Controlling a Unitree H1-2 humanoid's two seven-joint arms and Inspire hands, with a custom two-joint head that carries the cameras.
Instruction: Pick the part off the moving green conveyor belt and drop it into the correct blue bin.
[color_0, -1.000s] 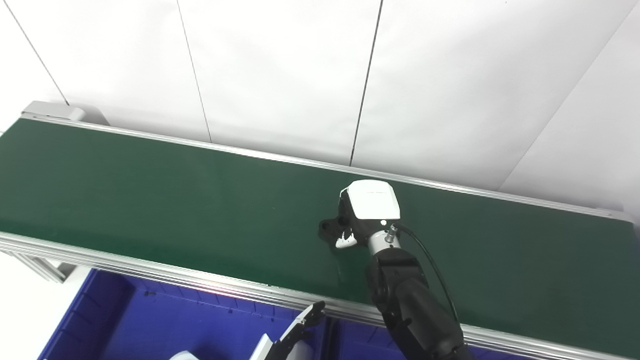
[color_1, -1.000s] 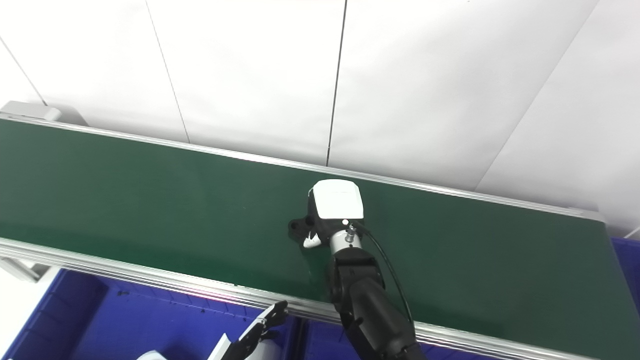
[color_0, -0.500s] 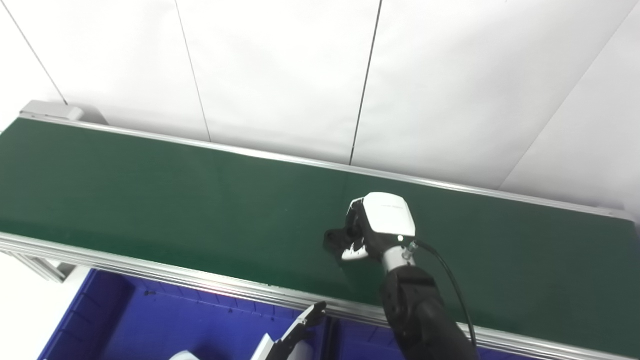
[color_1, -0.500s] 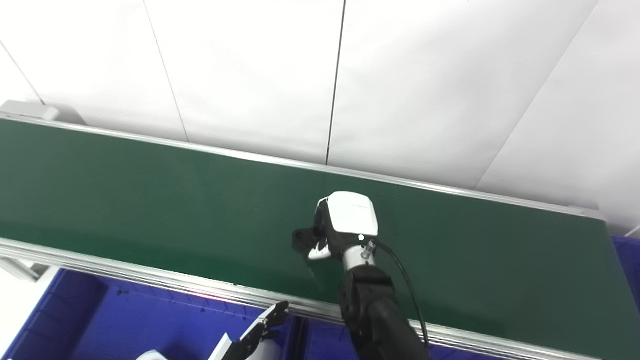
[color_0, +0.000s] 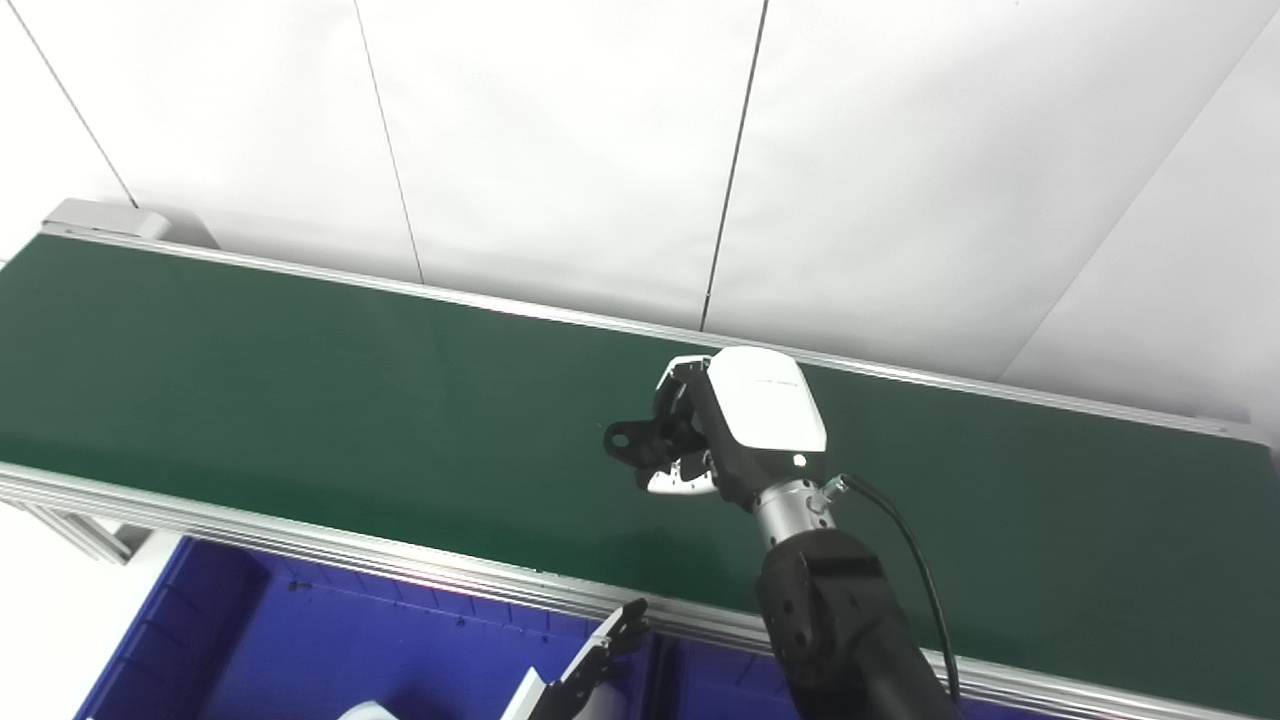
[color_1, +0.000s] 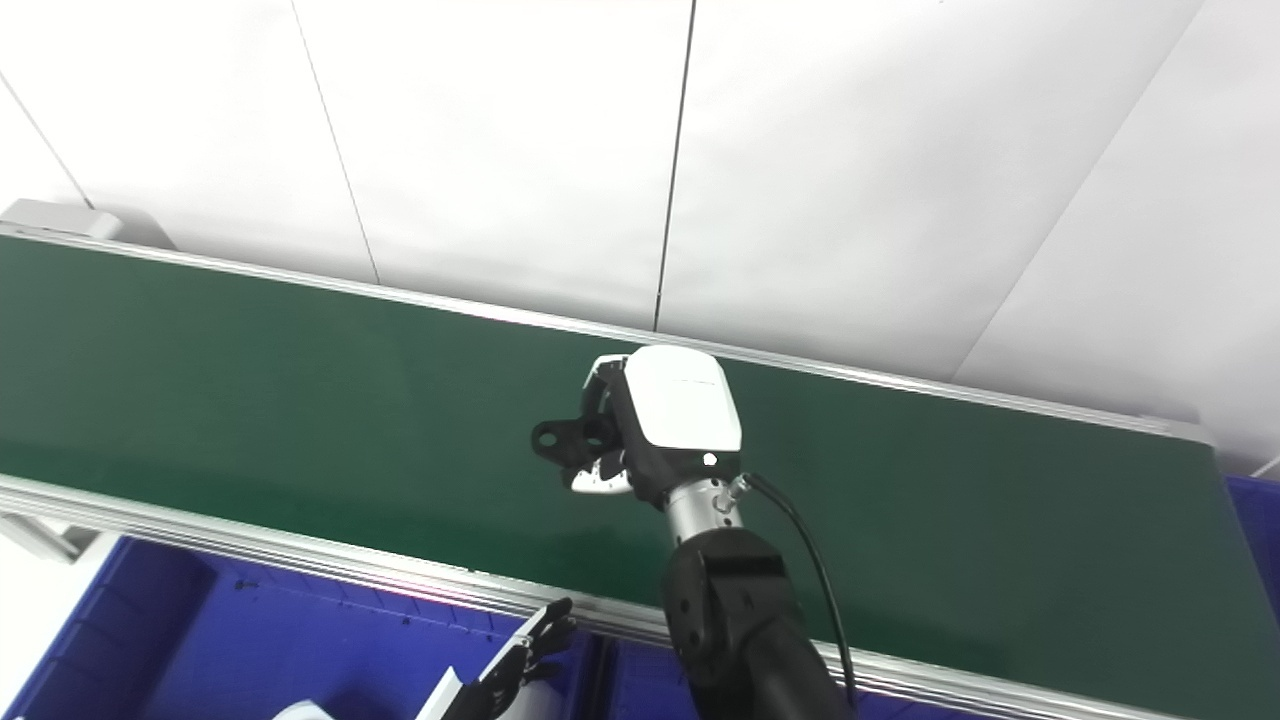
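Note:
My right hand (color_0: 745, 425) hangs over the middle of the green conveyor belt (color_0: 300, 400), fingers curled around a small black part (color_0: 635, 443) with a round eye at its left end. The part sticks out to the left of the hand and sits raised off the belt; in the right eye view the part (color_1: 562, 440) and the hand (color_1: 670, 415) show the same hold. My left hand (color_0: 590, 675) waits low at the bottom edge, over the blue bin (color_0: 300, 650), fingers apart and holding nothing.
An aluminium rail (color_0: 300, 545) runs along the belt's near edge, with blue bins below it; a dividing wall (color_0: 655, 675) separates two of them. Another blue bin corner (color_1: 1255, 520) shows at the far right. White wall panels stand behind the belt.
The right hand closed on the black part and has lifted it off the belt, shifting slightly left and up. The left hand has stayed put.

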